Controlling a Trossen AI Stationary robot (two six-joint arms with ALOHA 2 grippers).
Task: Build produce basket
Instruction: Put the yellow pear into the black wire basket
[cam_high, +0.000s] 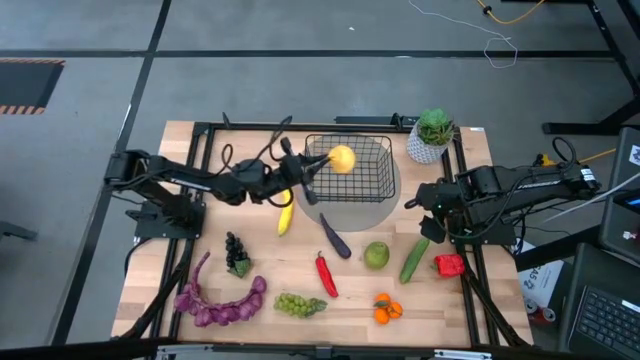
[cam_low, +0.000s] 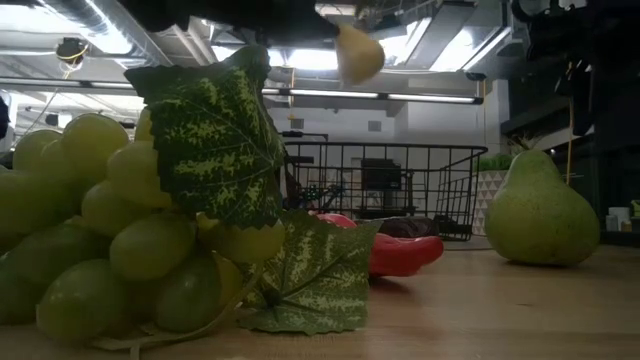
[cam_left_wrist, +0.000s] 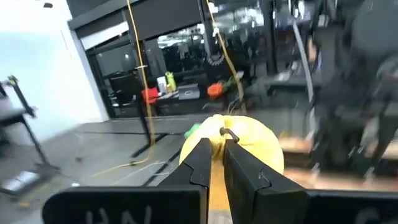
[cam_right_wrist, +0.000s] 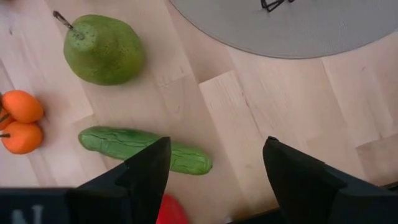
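The left gripper (cam_high: 318, 167) hangs over the basket (cam_high: 368, 185) in the upper centre of the high view, jaws pinching a yellow fruit (cam_high: 342, 159) above its left side. The right gripper (cam_high: 428, 212) waits at centre right, jaws spread, above the cucumber (cam_high: 414, 259) on the tabletop (cam_high: 170, 240).

2 dark jointed arms (cam_high: 190, 180) with looping black cables

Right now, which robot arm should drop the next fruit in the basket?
The left. Its gripper is shut on a yellow fruit and hangs over the basket, so it probably only has to let go. The right gripper is open and holds nothing, above the cucumber.
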